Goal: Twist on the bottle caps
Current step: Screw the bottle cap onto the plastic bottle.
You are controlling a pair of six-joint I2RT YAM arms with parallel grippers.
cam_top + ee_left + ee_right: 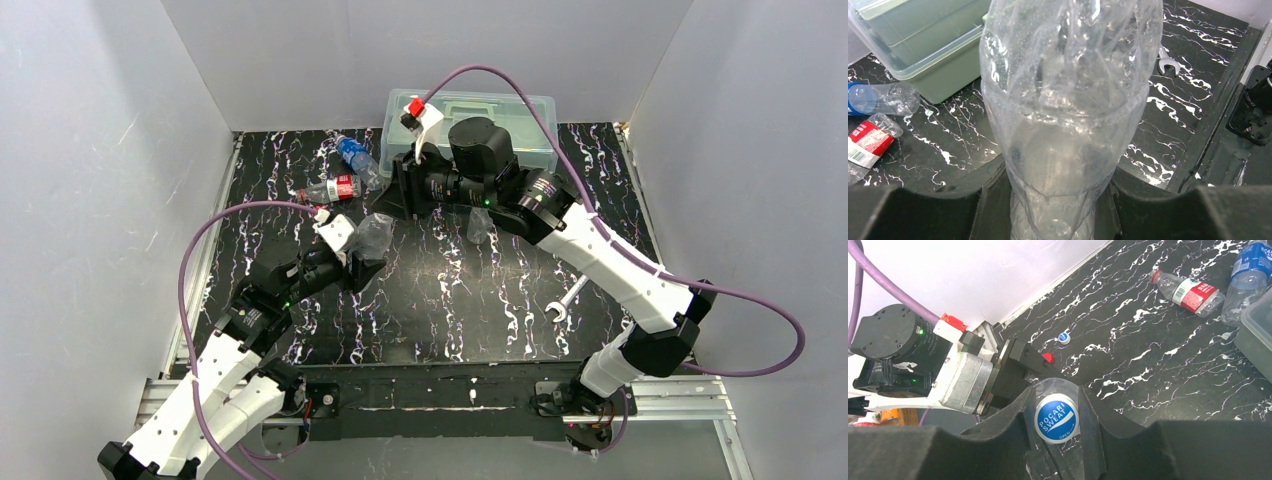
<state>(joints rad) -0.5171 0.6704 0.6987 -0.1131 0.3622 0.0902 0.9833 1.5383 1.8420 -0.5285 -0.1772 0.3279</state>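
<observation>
Item 1: your left gripper [1055, 189], closed on the body of the plain bottle [1068, 100], a clear, crumpled bottle; the top view places it just off desk centre toward 9 o'clock. Item 2: your right gripper [1055, 401], narrowed around a blue cap [1056, 419] printed in white lettering. The cap sits at the mouth end of the plain bottle, with clear plastic showing around and below it; you cannot tell whether the thread has caught. Item 3: the desk [440, 320], black with white veining. Item 4: the red-label bottle [335, 189], lying on its side at 10 o'clock from desk centre, uncapped in the right wrist view. Item 5: the blue-label bottle [355, 155], lying at 11 o'clock, just beyond the red-label bottle and near the box's left end. Item 6: a loose blue-and-white cap [1063, 337], flat on the desk, well apart from both lying bottles. Item 7: a small red cap [1048, 358], just beside the left arm's black wrist housing; you cannot tell whether it touches. Item 8: a translucent lidded box [480, 115], at 12 to 1 o'clock against the back wall. Item 9: a silver wrench [563, 302], flat at 4 o'clock, beside the right arm.
</observation>
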